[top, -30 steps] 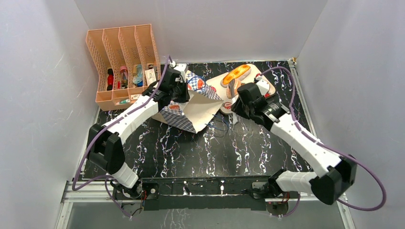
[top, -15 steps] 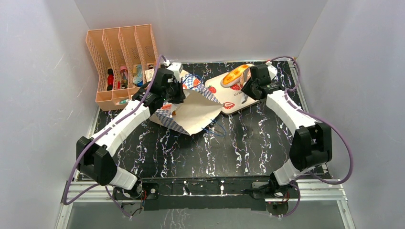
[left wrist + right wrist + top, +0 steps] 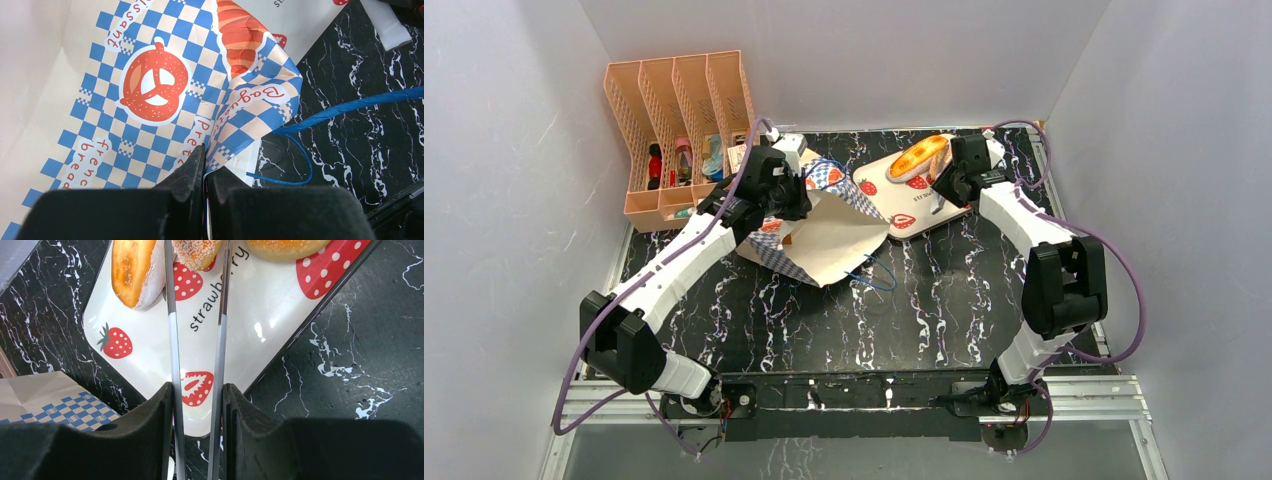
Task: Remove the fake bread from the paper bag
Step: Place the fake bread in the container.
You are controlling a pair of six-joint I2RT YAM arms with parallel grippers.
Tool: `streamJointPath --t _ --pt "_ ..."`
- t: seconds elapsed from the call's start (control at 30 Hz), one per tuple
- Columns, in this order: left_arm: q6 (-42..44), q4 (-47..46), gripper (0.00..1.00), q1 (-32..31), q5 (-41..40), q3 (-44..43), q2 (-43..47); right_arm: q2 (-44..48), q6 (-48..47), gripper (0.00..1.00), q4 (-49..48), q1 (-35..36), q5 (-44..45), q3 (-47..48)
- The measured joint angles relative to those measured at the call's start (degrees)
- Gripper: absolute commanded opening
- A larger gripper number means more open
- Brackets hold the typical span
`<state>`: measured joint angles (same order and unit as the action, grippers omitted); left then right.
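Your fake bread (image 3: 131, 270) lies on the strawberry tray (image 3: 280, 310) toward the back of the bench (image 3: 944, 300), just right of centre, beside the paper bag (image 3: 829, 235), which lies on its side. Your left fingers (image 3: 187, 172) are clamped on the bag's checkered edge. Your right fingers (image 3: 155, 410) squeeze metal tongs (image 3: 220, 355), whose tips flank a sesame-coated piece (image 3: 197, 250).

The black marbled table (image 3: 944, 300) carries a peach file rack (image 3: 679, 130), the paper bag (image 3: 834, 240) and a strawberry-printed tray (image 3: 886, 200).

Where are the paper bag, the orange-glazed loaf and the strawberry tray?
paper bag (image 3: 834, 238): top external view, plain cream panel.
orange-glazed loaf (image 3: 919, 155): top external view, glazed top.
strawberry tray (image 3: 270, 315): right wrist view, bare white surface.
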<state>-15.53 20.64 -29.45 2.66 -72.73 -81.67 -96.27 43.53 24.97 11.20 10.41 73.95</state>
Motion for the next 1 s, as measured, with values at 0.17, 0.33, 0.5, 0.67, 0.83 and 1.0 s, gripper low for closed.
streamJointPath --t 0.17,0.33,0.5,0.67,0.83,1.0 --pt "-0.22 -0.31 0.00 -0.26 0.00 0.00 0.00 -0.07 -0.35 0.31 -0.11 -0.57 -1.16 0.00" --pt "-0.61 -0.50 0.00 -0.96 0.00 0.02 0.00 -0.20 -0.98 0.36 -0.15 -1.11 -2.14 0.00" --pt "-0.83 -0.52 0.00 -1.31 -0.02 0.11 0.00 -0.20 -1.27 0.36 -0.22 -1.29 -2.73 0.00" --pt "-1.01 -0.57 0.00 -1.42 -0.02 0.39 0.00 -0.22 -1.25 0.38 -0.22 -1.49 -2.93 0.00" --pt "-1.01 -0.50 0.00 -1.42 -0.02 0.55 0.00 -0.20 -1.16 0.38 -0.20 -1.53 -3.08 0.00" --pt "-0.98 -0.52 0.00 -1.42 -0.02 0.55 0.02 -0.20 -0.76 0.39 -0.20 -1.53 -3.26 0.00"
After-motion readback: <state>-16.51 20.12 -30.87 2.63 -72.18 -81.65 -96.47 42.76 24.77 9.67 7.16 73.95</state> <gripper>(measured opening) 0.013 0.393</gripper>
